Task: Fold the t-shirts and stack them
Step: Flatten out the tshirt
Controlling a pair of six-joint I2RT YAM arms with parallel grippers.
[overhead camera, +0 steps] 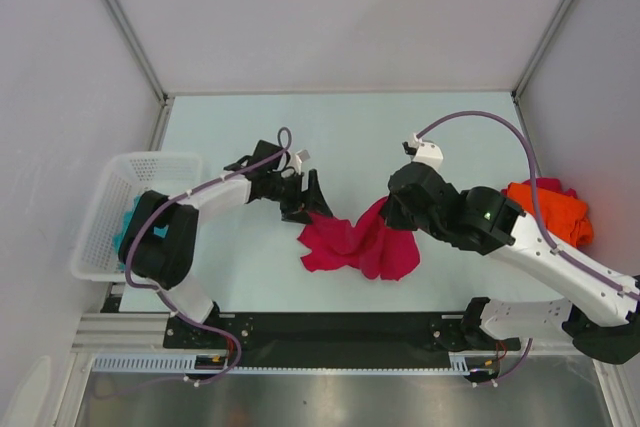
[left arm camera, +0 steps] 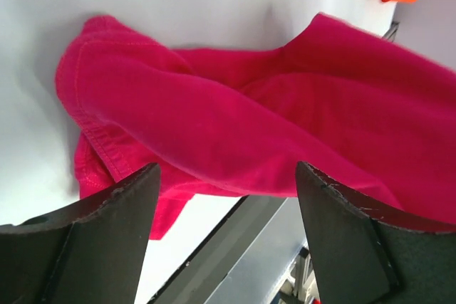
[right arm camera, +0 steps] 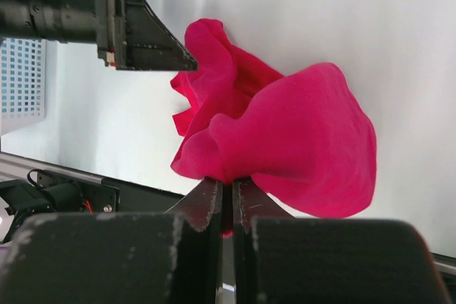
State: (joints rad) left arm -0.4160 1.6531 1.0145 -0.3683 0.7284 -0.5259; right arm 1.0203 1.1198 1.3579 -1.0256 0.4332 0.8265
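Jaws of our right gripper [right arm camera: 228, 189] press together on a fold of the crimson-pink t-shirt [overhead camera: 360, 245], holding that end bunched up off the table [overhead camera: 350, 137]. Our left gripper [left arm camera: 226, 176] hangs with its 2 fingers spread wide above the shirt's left end, gripping nothing. We see the shirt crumpled between the 2 grippers near the table's front edge, the orange t-shirt [overhead camera: 548, 209] heaped at the far right, and the teal t-shirt [overhead camera: 125, 222] inside the white basket [overhead camera: 150, 162] at the left.

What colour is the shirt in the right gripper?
Crimson-pink, plain; the shirt shows best in the right wrist view, pinched by the right gripper.
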